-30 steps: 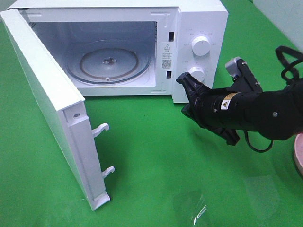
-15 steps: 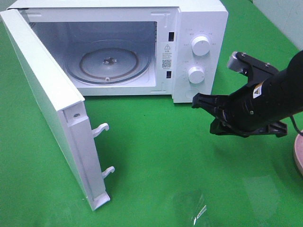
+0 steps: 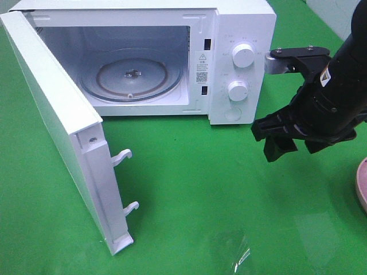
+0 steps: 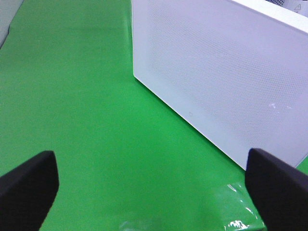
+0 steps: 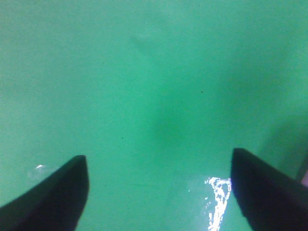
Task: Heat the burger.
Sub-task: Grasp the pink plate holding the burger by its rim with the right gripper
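Exterior high: your right hand (image 3: 298, 148) hangs wide and empty beside the microwave (image 3: 241, 34), whose door (image 3: 54, 126) stands open for loading; burger not in view.

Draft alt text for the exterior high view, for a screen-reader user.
A white microwave stands on a green table, its door swung open leftward and its glass turntable bare. The black right gripper hangs open right of it; the edge of a pink plate shows at far right. No burger in view.

High view facing microwave (image 3: 241, 34), wrist views close above cloth (image 5: 154, 96)
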